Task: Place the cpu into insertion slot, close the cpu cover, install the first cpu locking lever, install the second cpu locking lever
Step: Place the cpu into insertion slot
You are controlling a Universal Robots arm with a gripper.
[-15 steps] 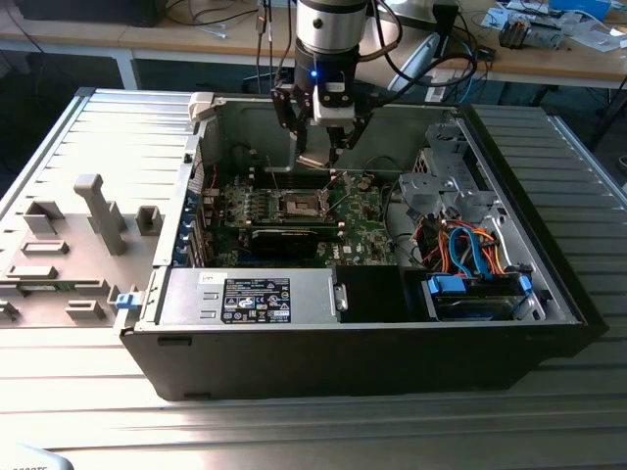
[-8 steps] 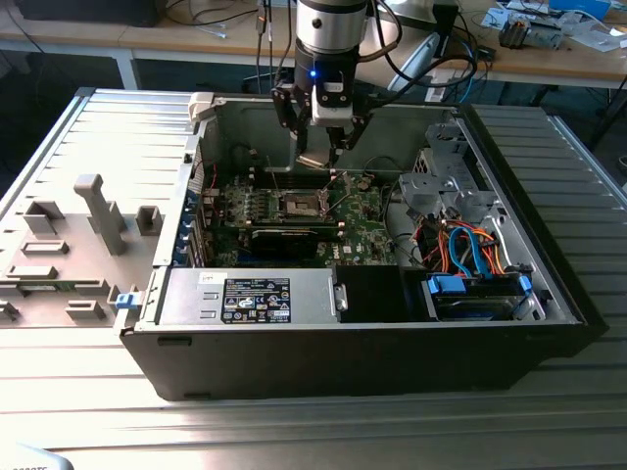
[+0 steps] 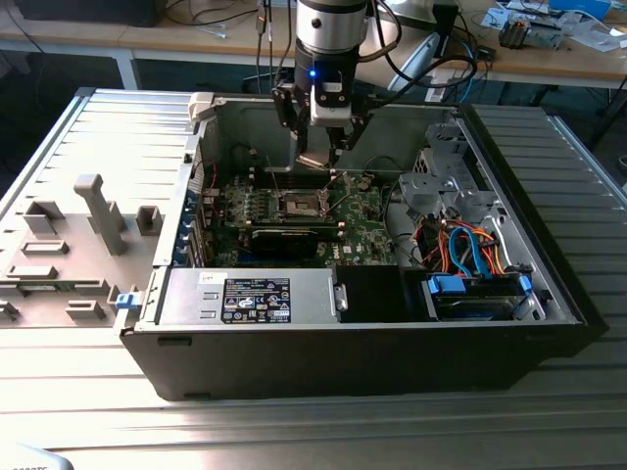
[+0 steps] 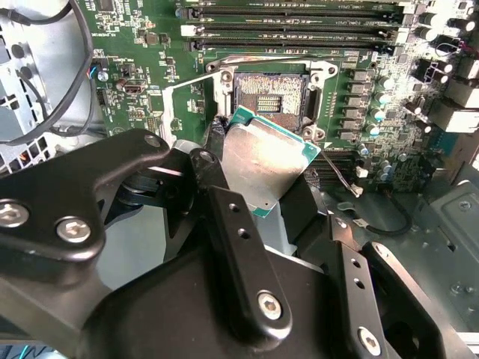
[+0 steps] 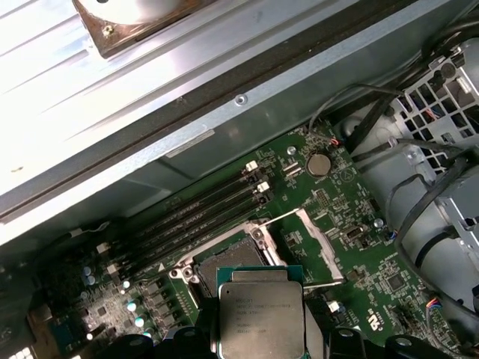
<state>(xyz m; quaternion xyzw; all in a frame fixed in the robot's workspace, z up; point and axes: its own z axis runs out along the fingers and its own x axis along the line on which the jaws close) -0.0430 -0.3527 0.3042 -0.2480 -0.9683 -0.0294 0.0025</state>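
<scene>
My gripper (image 3: 318, 149) hangs inside the open computer case, just above the motherboard, and is shut on the cpu (image 4: 266, 161). The cpu is a small square chip with a silver-grey top and a green rim (image 5: 258, 314), pinched by its edges between the black fingers (image 4: 213, 149). It is held tilted over the insertion slot (image 4: 269, 93), apart from it. The slot (image 5: 224, 265) lies bare with its contact field showing. The cpu cover (image 5: 322, 247), a thin silvery frame, is swung open to one side of the slot.
Memory slots (image 4: 299, 30) run along one side of the socket. A power supply box (image 3: 250, 299) lies along the near wall of the case, with drive bays and orange and blue cables (image 3: 470, 255) on the exterior view's right. Loose black cables (image 5: 419, 217) hang by the metal bay.
</scene>
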